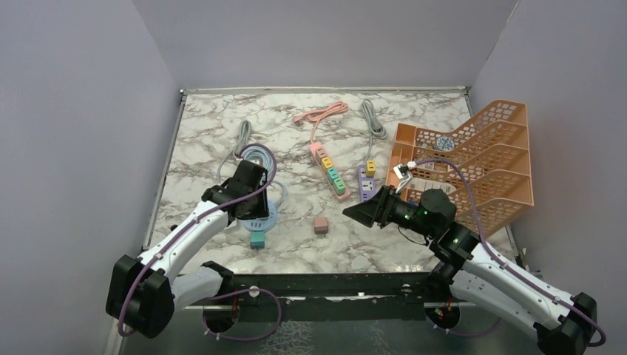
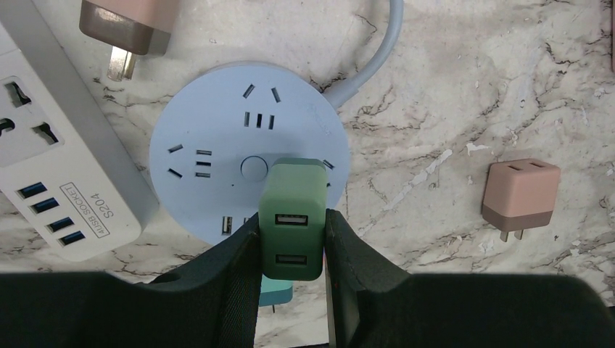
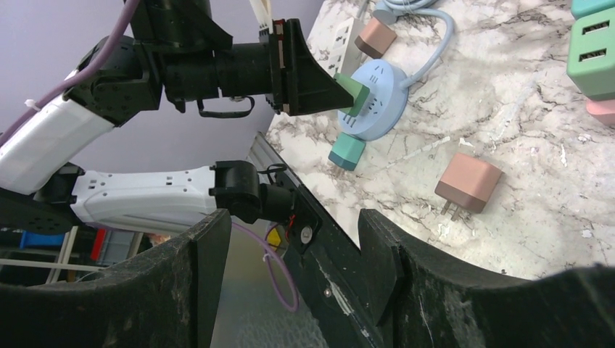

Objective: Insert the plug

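My left gripper [image 2: 291, 233] is shut on a green USB plug [image 2: 291, 217], its two USB ports facing the camera. The plug's far end sits against the near part of a round light-blue socket hub [image 2: 217, 145]; its prongs are hidden. In the top view the left gripper [image 1: 251, 205] is over the hub [image 1: 270, 215] at the table's left. The right wrist view shows the green plug [image 3: 353, 94] pressed to the hub [image 3: 381, 109]. My right gripper [image 1: 362, 211] is open and empty above the table's middle, its fingers [image 3: 207, 268] wide apart.
A teal plug [image 1: 257, 239] lies just in front of the hub, and a pink-brown plug [image 1: 321, 225] lies mid-table. A white power strip [image 2: 58, 167] lies left of the hub. A pink strip [image 1: 329, 166], a purple strip [image 1: 367, 183] and an orange rack [image 1: 480, 155] stand further back and right.
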